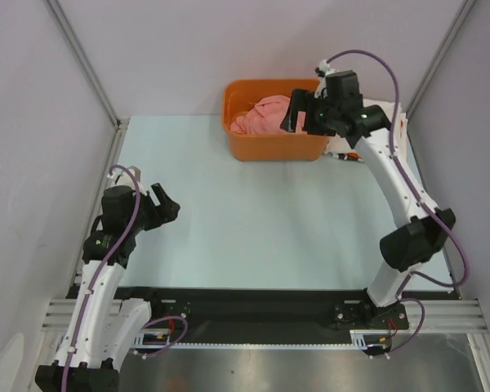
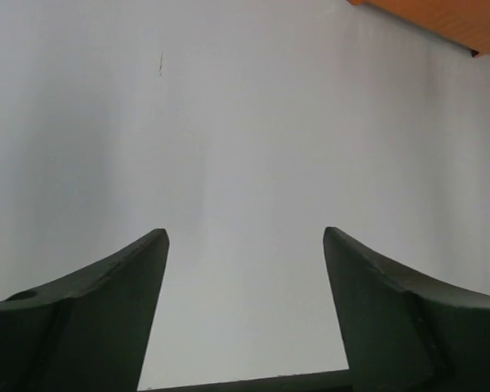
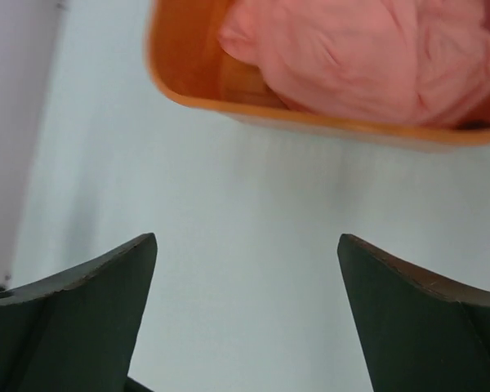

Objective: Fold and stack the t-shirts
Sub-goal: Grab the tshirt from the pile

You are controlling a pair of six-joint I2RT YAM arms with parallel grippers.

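Observation:
A crumpled salmon-pink t-shirt [image 1: 261, 114] [image 3: 359, 57] lies in an orange plastic tub [image 1: 271, 147] [image 3: 310, 122] at the back of the table. My right gripper [image 1: 298, 114] [image 3: 247, 238] hovers over the tub's right part, open, with nothing between its fingers. In the right wrist view it looks down on bare table just in front of the tub's rim. Folded white and orange cloth [image 1: 398, 116] shows right of the tub, mostly hidden by the right arm. My left gripper [image 1: 170, 202] [image 2: 245, 231] stands open and empty over the near left table.
The pale table top [image 1: 253, 220] stretches between the arms and the tub. Grey walls and metal frame posts [image 1: 82, 57] close in the left, back and right sides. A corner of the orange tub [image 2: 441, 16] shows in the left wrist view.

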